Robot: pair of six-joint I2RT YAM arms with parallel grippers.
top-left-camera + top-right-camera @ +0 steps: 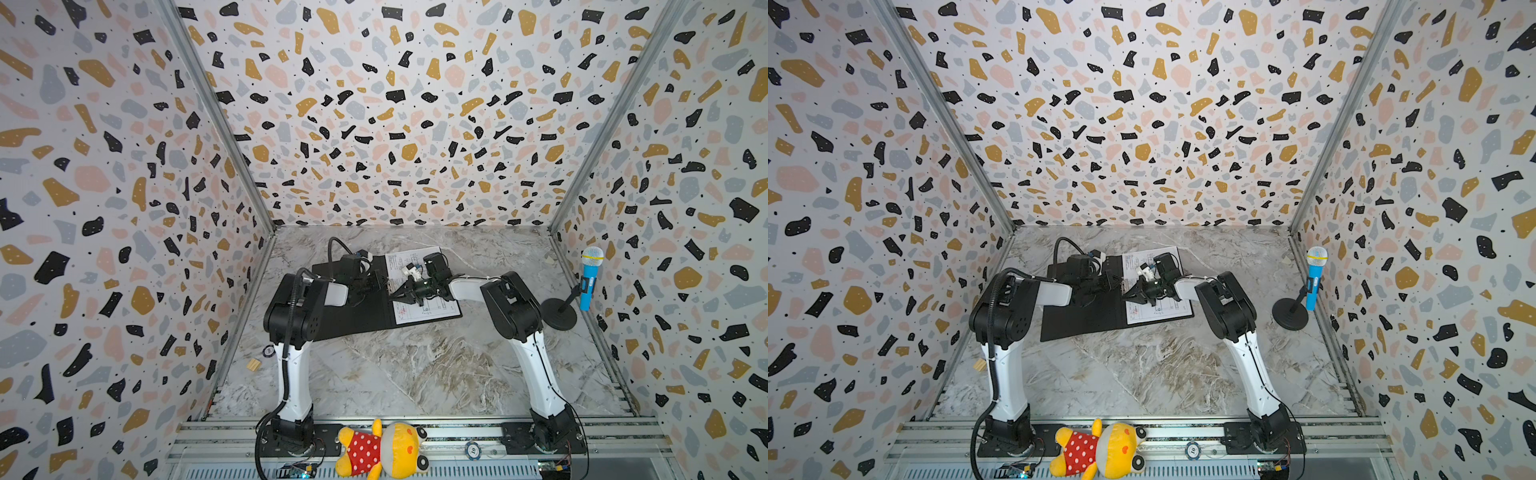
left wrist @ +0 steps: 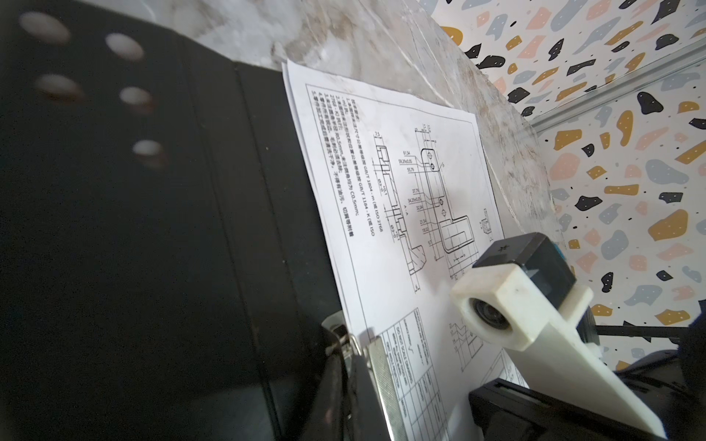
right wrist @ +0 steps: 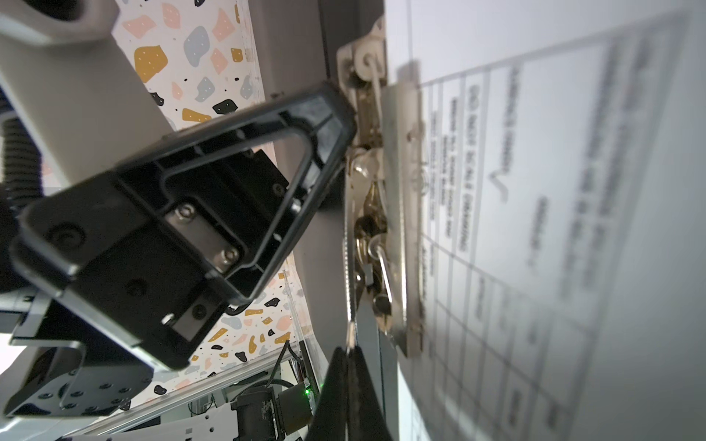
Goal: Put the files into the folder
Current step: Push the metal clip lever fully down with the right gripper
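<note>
**Files and folder.** The files [image 1: 430,312] [image 1: 1160,312] are shown lying on the right half of the opened folder [image 1: 357,320] [image 1: 1084,320], whose black inside is turned upward. The sheet with line drawings [image 2: 382,191] is seen on top. A second sheet's edge shows just under it in the left wrist view. The sheets' inner edge is tucked beneath the metal spine clip [image 3: 401,191] [image 2: 376,362]. The folder is laid flat toward the back of the marble surface [image 1: 415,374], well apart from the walls.

**Claws.** The left claw [image 1: 376,283] [image 1: 1112,283] is clenched, and its black tip [image 3: 340,114] is pressed against one end of the clip. The right claw [image 1: 392,296] [image 1: 1125,296] [image 3: 348,370] is clenched too, its fingers closed together where a thin metal edge of the clip ends. Whether that edge is pinched cannot be told. Both claws are met over the spine from opposite sides.

**Surroundings.** A blue toy microphone [image 1: 589,278] on a black stand is placed at the right wall. A small wooden block [image 1: 253,365] is seen at the left wall. A yellow plush toy [image 1: 386,451] and a poker chip [image 1: 473,450] are laid on the front rail.
</note>
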